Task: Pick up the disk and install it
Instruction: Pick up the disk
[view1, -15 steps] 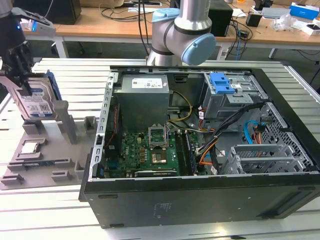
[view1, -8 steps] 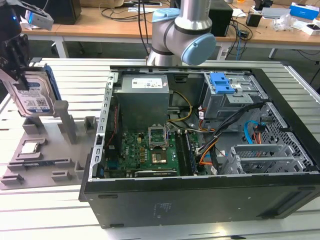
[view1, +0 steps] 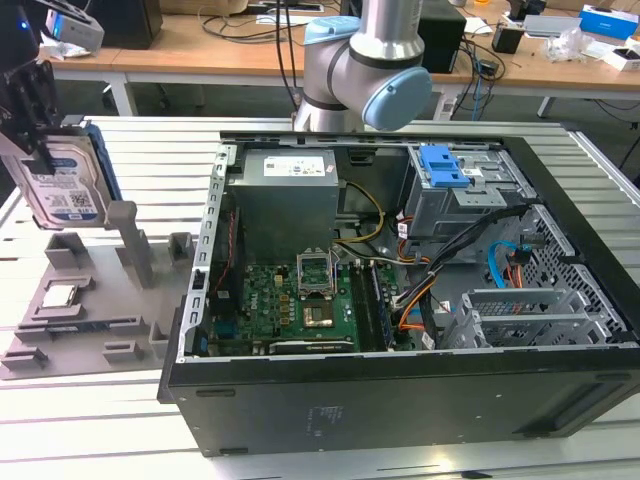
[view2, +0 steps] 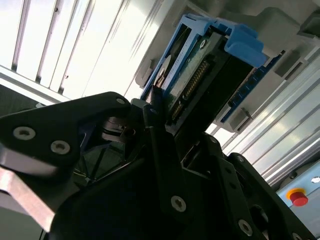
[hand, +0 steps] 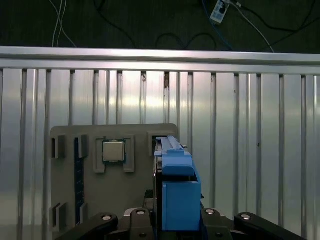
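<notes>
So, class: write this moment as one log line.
tool: shut on silver hard drive in blue plastic bracket | held above grey tray | not yet installed

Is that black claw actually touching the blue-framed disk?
Touching. In the second wrist view, the gripper clamps the disk: one of its fingers presses against its side, no gap.

The gripper (view1: 38, 150) holds the disk (view1: 62, 185) up in open air over the gray tray (view1: 97, 298), near its tall post (view1: 135, 240). The computer case (view1: 400, 400) wall stands just beside the tray. The case top is open, but wires (view1: 415, 300) cross the middle and a gray box (view1: 285, 205) fills the far side, by the robot arm (view1: 370, 70)
</notes>
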